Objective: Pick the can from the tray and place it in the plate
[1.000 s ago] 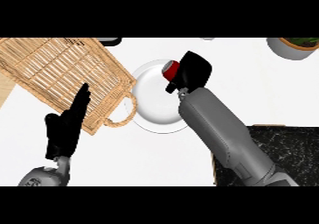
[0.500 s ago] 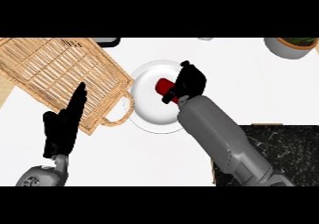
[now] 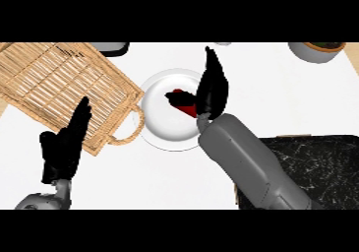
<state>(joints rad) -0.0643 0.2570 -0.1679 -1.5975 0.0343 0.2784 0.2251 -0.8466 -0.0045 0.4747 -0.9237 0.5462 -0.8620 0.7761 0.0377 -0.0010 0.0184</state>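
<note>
**Red can lies in the plate, right hand opened above it**

The small red cylindrical can [image 3: 183,101] lies on its side in the round white plate [image 3: 162,133], near the plate's middle and partly hidden by the robot's black right hand [image 3: 213,88]. That puts the task's thing where the task wants it: inside the plate, well apart from the woven wicker tray with a loop handle [image 3: 58,91] that sits just to the plate's left, its handle touching or nearly touching the plate's rim.

The right hand hangs over the plate's right half, its grey forearm [image 3: 247,162] running in from the lower edge across the corner of a black marbled slab [image 3: 320,162]. Its fingers are stretched out straight and point away from the robot, toward the far side of the counter. They are not wrapped round the can; the thumb side is close to the can's dark end, and whether it grazes the can I cannot tell. The straight fingers suggest the can is let go, so the placing step looks essentially finished, with only the arm's withdrawal left.

The black left hand [image 3: 64,147] rests open near the tray's lower corner, fingers straight and upward, holding nothing.

A grey plant pot stands at the far right corner, well apart.
</note>
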